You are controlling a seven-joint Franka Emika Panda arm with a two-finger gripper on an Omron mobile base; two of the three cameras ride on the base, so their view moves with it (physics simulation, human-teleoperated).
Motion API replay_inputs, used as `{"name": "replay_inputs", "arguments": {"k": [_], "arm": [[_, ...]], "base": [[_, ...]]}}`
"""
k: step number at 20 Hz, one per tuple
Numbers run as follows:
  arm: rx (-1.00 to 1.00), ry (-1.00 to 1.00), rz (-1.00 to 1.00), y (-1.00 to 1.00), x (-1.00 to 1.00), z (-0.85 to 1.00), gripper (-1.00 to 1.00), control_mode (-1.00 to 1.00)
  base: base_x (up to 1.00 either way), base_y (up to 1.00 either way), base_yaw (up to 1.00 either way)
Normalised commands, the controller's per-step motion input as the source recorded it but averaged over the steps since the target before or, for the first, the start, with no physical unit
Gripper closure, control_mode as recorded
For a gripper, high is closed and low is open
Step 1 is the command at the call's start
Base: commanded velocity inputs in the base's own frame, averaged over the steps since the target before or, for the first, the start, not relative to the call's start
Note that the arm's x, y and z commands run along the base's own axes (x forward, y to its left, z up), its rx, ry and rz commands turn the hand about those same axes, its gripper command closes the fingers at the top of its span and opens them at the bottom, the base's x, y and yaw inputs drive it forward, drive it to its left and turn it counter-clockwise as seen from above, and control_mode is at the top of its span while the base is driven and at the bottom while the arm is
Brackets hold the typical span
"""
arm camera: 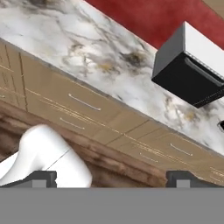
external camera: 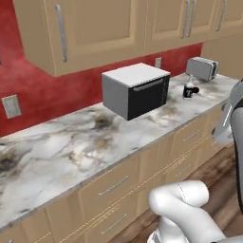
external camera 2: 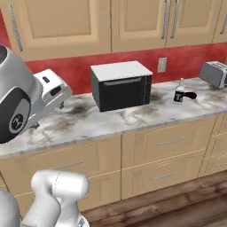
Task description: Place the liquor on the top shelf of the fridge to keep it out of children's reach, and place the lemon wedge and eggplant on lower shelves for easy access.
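The liquor [external camera 2: 179, 94] is standing upright on the counter [external camera 2: 133, 117], just beside the eggplant [external camera 2: 190, 95] and between the microwave [external camera 2: 120, 85] and the toaster [external camera 2: 214, 73]. The gripper [arm camera: 113, 178] is being held wide and empty, well apart from the bottle, probably because the reach is not yet begun.

Tool [arm camera: 112, 179]: fingertips [arm camera: 39, 178] barely clear bottom of hand view, rest of fingers cut off. Far from tool, liquor [external camera 2: 179, 91] label out of hand view. Eggplant [external camera 2: 190, 95] partly hidden behind bottle. Toaster [external camera 2: 214, 73] beyond them cut by right base view's edge.
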Motion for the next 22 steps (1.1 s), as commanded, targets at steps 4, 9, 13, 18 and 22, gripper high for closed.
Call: {"name": "replay_inputs", "arguments": {"k": [4, 9, 13, 18, 22], "arm": [[0.00, 0.00, 0.00, 0.00, 0.00, 0.00, -1.00, 1.00], [0.00, 0.00, 0.00, 0.00, 0.00, 0.00, -1.00, 1.00], [0.00, 0.00, 0.00, 0.00, 0.00, 0.00, -1.00, 1.00], [0.00, 0.00, 0.00, 0.00, 0.00, 0.00, -1.00, 1.00], [0.00, 0.00, 0.00, 0.00, 0.00, 0.00, -1.00, 1.00]], "base": [[0.99, -0.14, -0.47], [0.99, -0.50, -0.37], [0.93, -0.79, -0.25], [0.97, -0.72, -0.14], [0.97, -0.45, 0.00]]}}
